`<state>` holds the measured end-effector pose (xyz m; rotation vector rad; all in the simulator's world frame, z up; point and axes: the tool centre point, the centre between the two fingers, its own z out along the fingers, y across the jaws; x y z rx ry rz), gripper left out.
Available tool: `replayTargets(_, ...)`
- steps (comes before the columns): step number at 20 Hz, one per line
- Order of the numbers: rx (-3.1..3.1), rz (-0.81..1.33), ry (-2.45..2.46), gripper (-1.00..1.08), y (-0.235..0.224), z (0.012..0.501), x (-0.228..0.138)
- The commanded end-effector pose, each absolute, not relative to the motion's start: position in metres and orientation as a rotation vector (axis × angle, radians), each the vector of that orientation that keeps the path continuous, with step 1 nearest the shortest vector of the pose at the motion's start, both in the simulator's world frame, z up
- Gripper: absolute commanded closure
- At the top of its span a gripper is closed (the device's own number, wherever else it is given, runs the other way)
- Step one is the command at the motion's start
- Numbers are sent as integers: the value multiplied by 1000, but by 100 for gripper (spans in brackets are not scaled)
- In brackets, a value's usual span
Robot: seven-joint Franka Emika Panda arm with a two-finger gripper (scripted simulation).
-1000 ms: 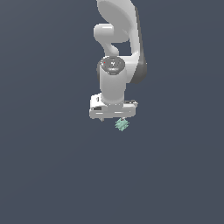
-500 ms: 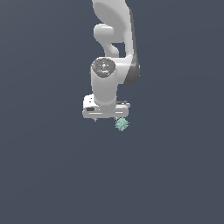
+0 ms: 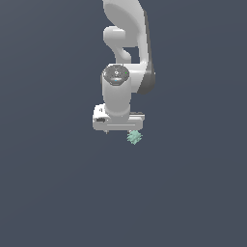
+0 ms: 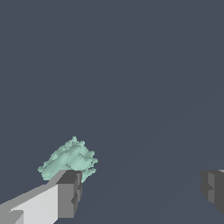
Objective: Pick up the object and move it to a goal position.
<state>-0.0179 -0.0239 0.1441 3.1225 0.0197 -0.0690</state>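
Your gripper (image 4: 140, 192) is spread wide and empty, with the mint-green jagged object (image 4: 69, 159) lying on the grey floor just beyond one fingertip (image 4: 70, 194), not between the jaws. Shift sideways until it sits centred, then descend and close.

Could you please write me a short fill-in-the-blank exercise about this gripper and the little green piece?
1. The object is pale mint-____ in colour.
2. In the wrist view, the gripper has its jaws standing ____, far apart.
3. The object lies beside one finger, not ____ the two.
4. In the exterior view, the arm is ____ in colour.

Missing words: green; open; between; white
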Motion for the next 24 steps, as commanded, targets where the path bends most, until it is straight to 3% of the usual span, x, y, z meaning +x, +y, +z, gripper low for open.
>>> replayTargets(1, 3123, -67, -22, -92, -21, 142, -19)
replayTargets(24, 3033, -24, -785, -92, 31, 111, -42)
